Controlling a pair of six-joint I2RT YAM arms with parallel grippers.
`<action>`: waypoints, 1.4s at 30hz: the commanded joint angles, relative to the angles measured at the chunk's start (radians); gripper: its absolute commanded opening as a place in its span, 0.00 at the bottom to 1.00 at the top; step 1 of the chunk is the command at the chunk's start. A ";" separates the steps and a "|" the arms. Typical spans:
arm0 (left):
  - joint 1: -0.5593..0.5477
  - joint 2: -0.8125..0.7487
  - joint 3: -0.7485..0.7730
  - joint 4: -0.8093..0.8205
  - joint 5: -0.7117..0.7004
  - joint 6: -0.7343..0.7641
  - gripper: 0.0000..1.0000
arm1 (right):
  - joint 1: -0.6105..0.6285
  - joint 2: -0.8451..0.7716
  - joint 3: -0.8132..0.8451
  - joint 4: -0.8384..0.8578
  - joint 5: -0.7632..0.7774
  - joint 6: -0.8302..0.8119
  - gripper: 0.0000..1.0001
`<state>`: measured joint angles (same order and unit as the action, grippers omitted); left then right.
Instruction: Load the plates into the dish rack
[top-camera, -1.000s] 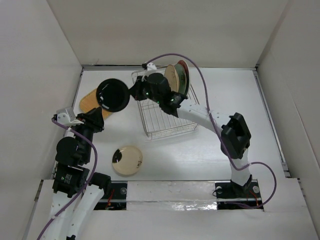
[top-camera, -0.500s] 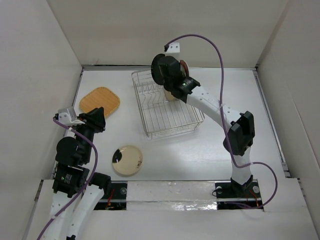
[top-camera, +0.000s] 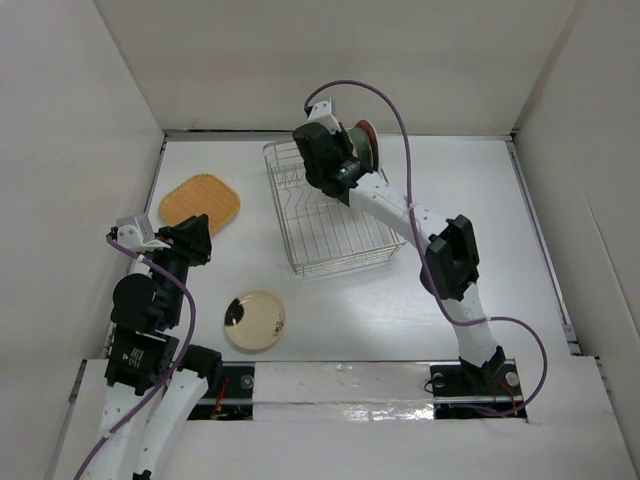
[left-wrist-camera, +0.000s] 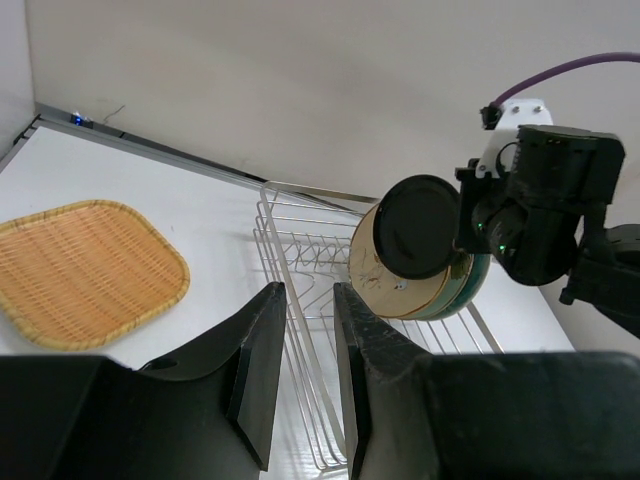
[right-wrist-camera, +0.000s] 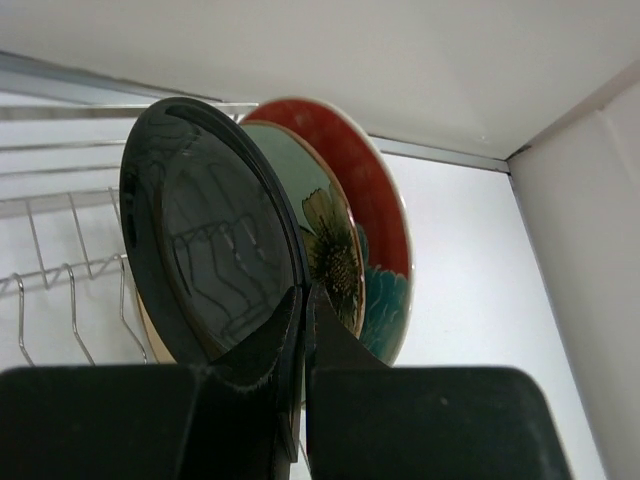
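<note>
The left tool (top-camera: 195, 240) was held high at the near left of the desk (top-camera: 480, 200), its jaws parted with nothing between them; in its own wrist view the two dark fingers (left-wrist-camera: 262, 370) framed a bare strip of desk. Just to its right, nearest the arm bases, the pale yellow plate with a black mark (top-camera: 255, 320) lay flat, apart from everything else. Farther back on the left lay the orange rounded-square plate (top-camera: 200, 203), woven in texture and also flat; it was well clear of the silver wire dish rack (top-camera: 330, 235), which stood in the middle of the desk with its near half bare of plates.

At the rack's far end the right tool (top-camera: 325, 160) was clenched on the rim of the black plate (right-wrist-camera: 210, 260), holding it on edge; the plate faced the cream floral plate (left-wrist-camera: 385, 285) just behind it; behind those stood the teal plate with a flower (right-wrist-camera: 335, 250) and then the red round plate (right-wrist-camera: 375, 200), all upright and close together; whether the black plate's lower edge sat between the tines could not be told.
</note>
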<state>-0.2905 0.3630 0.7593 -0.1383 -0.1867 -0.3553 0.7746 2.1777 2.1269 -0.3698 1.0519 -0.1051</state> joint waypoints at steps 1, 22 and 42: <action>0.005 -0.012 -0.005 0.054 0.004 0.015 0.23 | 0.014 0.014 0.079 0.000 0.069 -0.048 0.00; 0.005 -0.004 -0.006 0.055 0.006 0.015 0.24 | 0.032 0.129 0.045 -0.087 -0.050 0.104 0.00; 0.005 -0.002 -0.009 0.057 0.009 0.015 0.24 | 0.136 -0.349 -0.436 0.104 -0.327 0.307 0.03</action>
<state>-0.2905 0.3622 0.7593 -0.1383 -0.1864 -0.3511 0.8391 1.9820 1.7935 -0.3901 0.8310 0.1158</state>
